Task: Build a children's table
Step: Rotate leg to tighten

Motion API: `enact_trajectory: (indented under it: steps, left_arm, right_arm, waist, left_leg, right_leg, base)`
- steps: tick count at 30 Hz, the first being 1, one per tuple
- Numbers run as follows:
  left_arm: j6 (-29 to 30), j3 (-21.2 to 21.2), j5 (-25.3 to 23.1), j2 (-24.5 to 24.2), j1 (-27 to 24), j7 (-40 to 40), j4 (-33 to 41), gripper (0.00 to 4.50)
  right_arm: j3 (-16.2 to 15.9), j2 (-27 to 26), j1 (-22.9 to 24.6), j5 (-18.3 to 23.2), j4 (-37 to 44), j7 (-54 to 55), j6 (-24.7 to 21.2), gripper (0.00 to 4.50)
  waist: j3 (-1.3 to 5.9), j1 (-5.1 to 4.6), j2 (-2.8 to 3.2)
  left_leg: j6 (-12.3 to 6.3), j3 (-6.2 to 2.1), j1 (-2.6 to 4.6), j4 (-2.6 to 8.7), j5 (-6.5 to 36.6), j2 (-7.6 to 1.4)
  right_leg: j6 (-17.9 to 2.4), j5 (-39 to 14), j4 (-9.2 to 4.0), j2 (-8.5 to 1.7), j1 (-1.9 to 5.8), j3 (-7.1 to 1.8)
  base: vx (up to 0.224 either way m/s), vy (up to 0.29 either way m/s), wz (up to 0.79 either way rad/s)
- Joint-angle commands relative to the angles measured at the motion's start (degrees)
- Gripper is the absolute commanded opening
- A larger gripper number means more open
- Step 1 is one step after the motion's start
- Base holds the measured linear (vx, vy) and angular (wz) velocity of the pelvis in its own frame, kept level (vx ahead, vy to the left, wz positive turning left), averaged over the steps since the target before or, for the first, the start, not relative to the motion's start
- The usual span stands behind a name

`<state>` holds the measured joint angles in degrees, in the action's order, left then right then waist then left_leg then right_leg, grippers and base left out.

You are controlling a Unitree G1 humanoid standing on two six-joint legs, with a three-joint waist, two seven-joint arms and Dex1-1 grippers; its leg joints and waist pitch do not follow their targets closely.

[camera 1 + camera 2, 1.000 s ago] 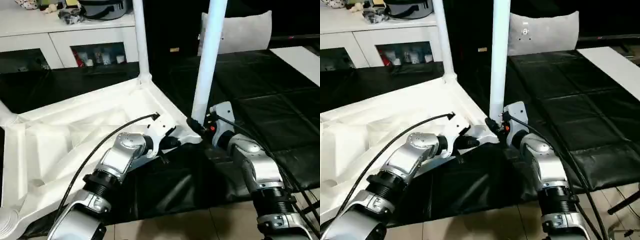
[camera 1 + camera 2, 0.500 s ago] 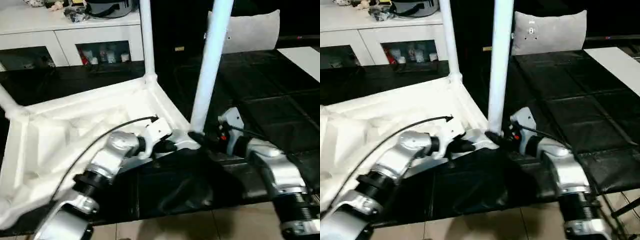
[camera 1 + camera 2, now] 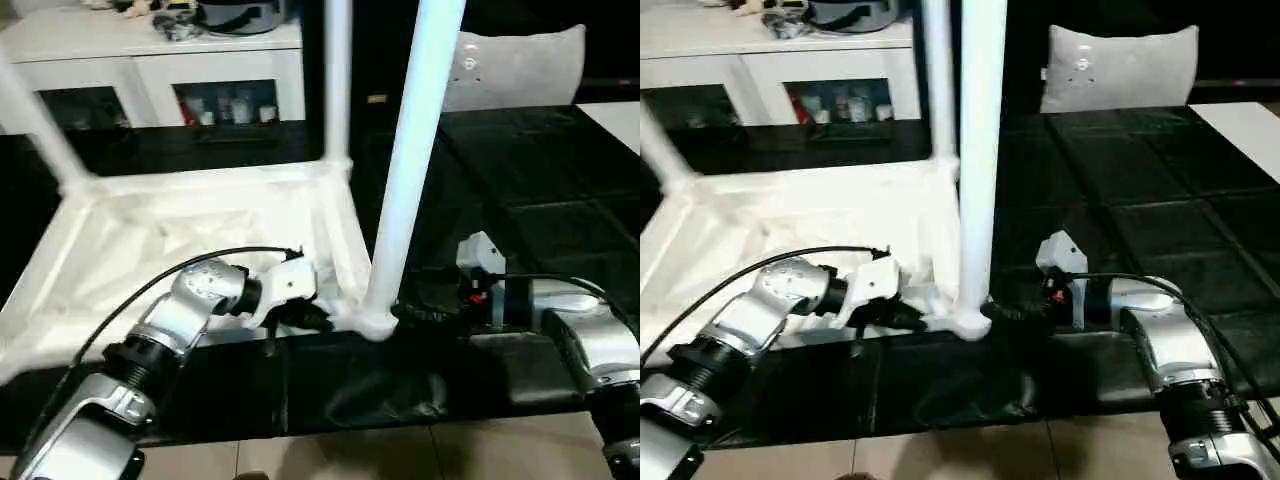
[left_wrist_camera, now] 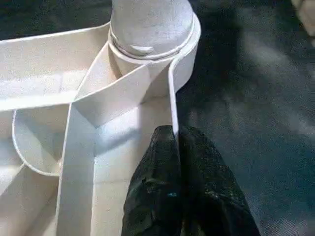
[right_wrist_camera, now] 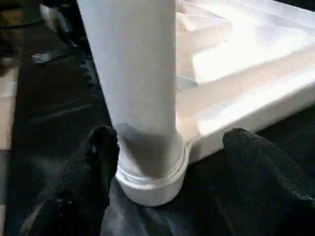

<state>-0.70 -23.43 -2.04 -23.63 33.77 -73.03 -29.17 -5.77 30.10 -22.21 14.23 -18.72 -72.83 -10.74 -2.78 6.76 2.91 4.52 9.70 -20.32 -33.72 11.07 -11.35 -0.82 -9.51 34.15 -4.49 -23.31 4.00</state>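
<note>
Black mat (image 3: 560, 190) underfoot — table top (image 3: 190, 225) now swung square since second ago; left gripper (image 4: 175, 142) pinches rim, right gripper (image 5: 162, 147) spread around seated leg (image 3: 415, 150) — nearly assembled.

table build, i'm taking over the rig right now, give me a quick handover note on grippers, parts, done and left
Left gripper: shut, pinching the side wall of the table top beside the near corner socket.
Right gripper: open, fingers either side of the near leg at its base, not clamped.
Table top lies underside up on the dark mat.
Done: three legs stand upright in corner sockets, counting the far right leg and far left leg.
Left: the fourth corner can't be seen; check it.
</note>
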Motion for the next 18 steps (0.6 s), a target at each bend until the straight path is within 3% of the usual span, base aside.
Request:
enact_trajectory:
  steps: [1,13,18]
  left_arm:
    - [-1.89,-2.30,-0.69,-0.07,0.17,-3.29,0.29,0.00]
    - [-4.03,-2.71,-0.09,-0.37,0.53,-6.54,-0.04,0.00]
    - [-4.23,-2.61,-0.27,-0.46,0.47,-6.84,-0.30,0.00]
  right_arm:
    - [-1.08,0.56,-0.82,1.19,0.21,-2.00,-0.45,3.31]
    - [-4.42,-1.91,-2.28,2.11,-1.70,-7.29,-1.95,2.20]
    - [-4.80,-2.09,-2.75,2.26,-2.34,-8.31,-2.14,1.98]
  waist:
    - [3.82,-0.12,-0.74]
    - [3.93,0.22,-0.91]
    - [3.90,0.25,-1.03]
  left_leg:
    - [-4.42,0.01,0.00,3.55,10.37,-1.62]
    - [-3.75,-0.01,-0.03,3.57,9.65,-1.66]
    - [-3.66,0.01,-0.07,3.57,9.52,-1.63]
  right_leg:
    - [-12.79,-13.88,-3.80,-3.35,3.26,-2.18]
    - [-12.43,-14.53,-3.71,-3.48,3.20,-2.25]
    - [-12.16,-14.81,-3.74,-3.46,3.23,-2.24]
  base:
    - [0.000,0.000,0.00]
    - [0.000,0.000,0.00]
    - [0.000,0.000,0.00]
